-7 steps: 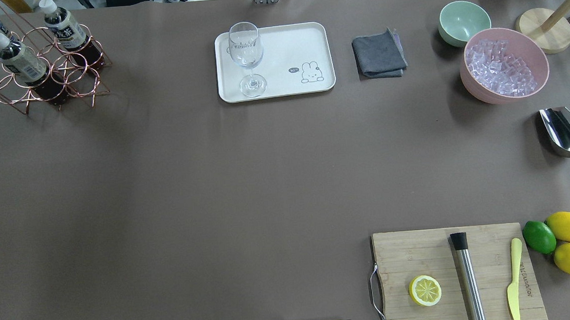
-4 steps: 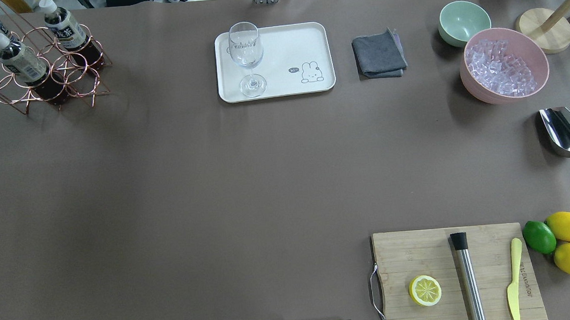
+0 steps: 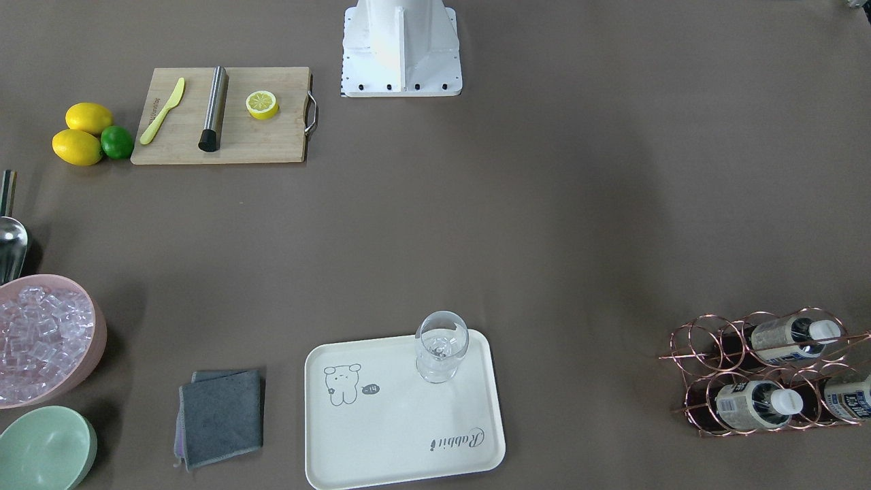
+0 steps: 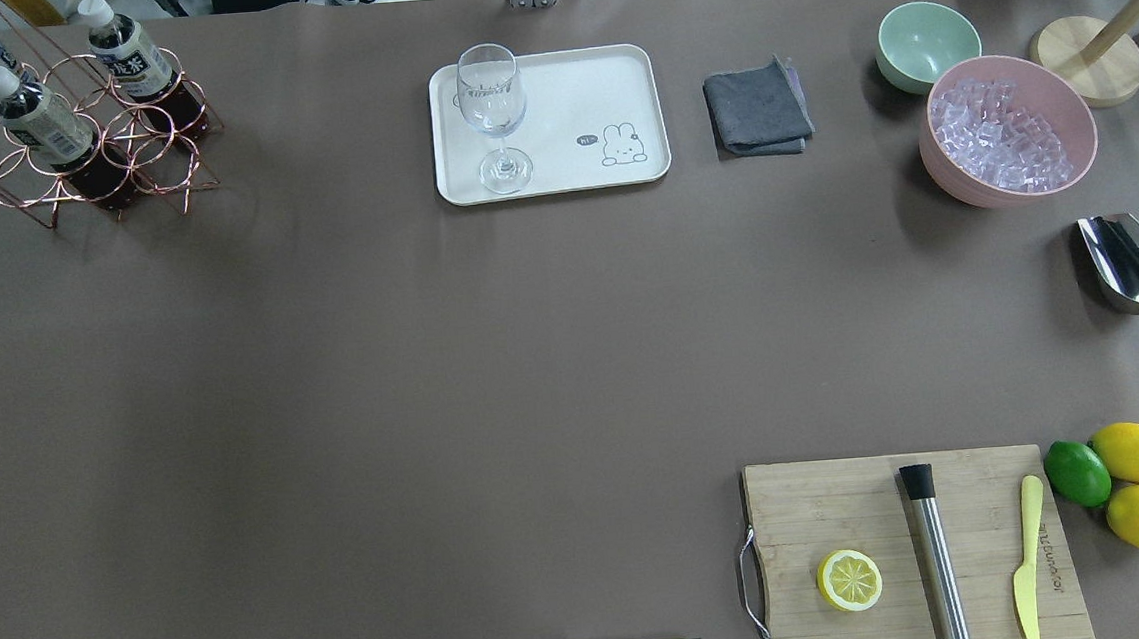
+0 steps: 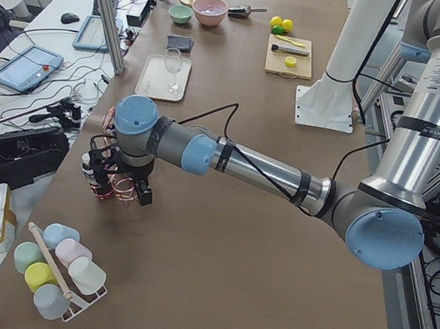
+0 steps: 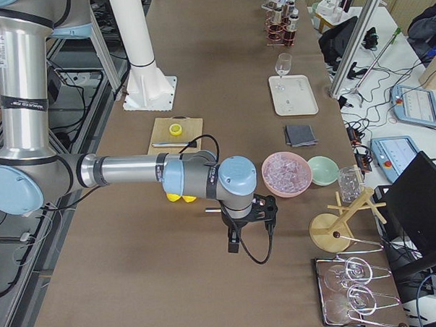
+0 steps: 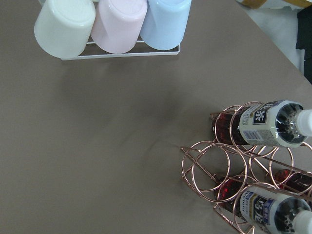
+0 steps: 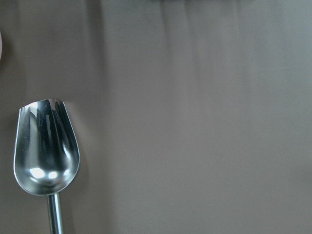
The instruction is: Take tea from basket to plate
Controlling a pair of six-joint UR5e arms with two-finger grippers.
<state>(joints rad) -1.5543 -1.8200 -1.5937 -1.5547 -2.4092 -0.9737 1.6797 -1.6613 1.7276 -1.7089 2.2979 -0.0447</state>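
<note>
Three tea bottles [image 4: 39, 118] stand in the copper wire basket [image 4: 153, 173] at the table's far left corner; all three show in the left wrist view [image 7: 273, 124], one only in part. The cream plate [image 4: 573, 84] lies at the far middle and bears a wine glass [image 4: 493, 114]. My left gripper [image 5: 120, 190] shows only in the exterior left view, hanging over the basket [image 5: 124, 189]; it is open. My right gripper [image 6: 250, 227] shows only in the exterior right view, above the steel scoop [image 8: 46, 151]; it is open.
A rack of pastel cups [image 7: 112, 27] lies past the basket. A grey cloth [image 4: 757, 108], a green bowl [image 4: 926, 44] and a pink bowl of ice [image 4: 1007, 128] stand right of the plate. A cutting board [image 4: 843, 501] with a lemon half, and whole citrus, lie near right.
</note>
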